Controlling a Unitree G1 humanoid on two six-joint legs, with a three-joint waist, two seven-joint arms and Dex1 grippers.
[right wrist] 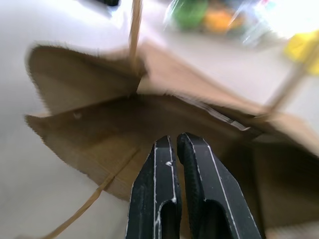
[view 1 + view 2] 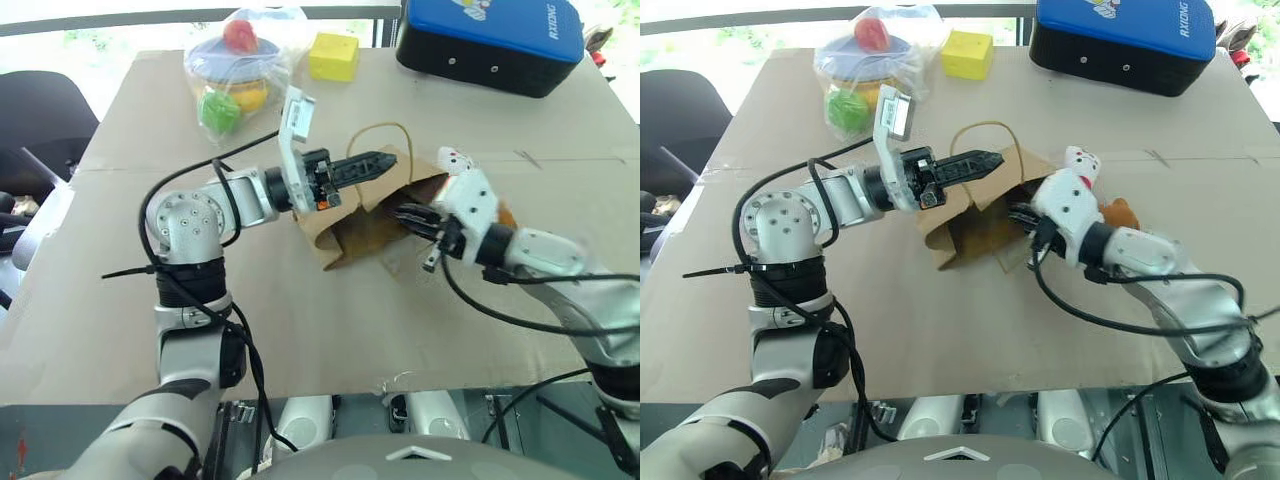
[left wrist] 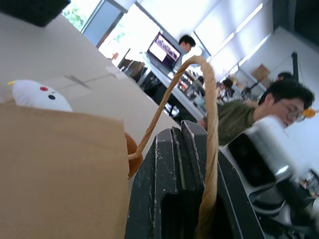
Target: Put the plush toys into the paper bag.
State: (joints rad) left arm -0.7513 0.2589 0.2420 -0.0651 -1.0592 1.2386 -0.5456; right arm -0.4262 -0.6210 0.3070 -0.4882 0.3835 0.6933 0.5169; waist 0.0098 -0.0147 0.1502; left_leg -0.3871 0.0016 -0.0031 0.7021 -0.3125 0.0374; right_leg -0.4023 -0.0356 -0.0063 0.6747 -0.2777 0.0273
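Paper bag (image 2: 975, 225) lies mouth-open on the desk (image 2: 940, 330); left claw (image 2: 975, 161) grips its string handle (image 2: 985, 130); right claw (image 1: 179, 144), closed and empty, points into the mouth; white toy (image 2: 1080, 163) and brown toy (image 2: 1122, 212) sit just to the right of the bag, likely light and squashy, best pinched mid-body.

White letters reading "RXIONG", as far as they can be made out, run along the blue top of the blue-and-black hard case (image 2: 490, 40) at the table's one-o'clock corner.
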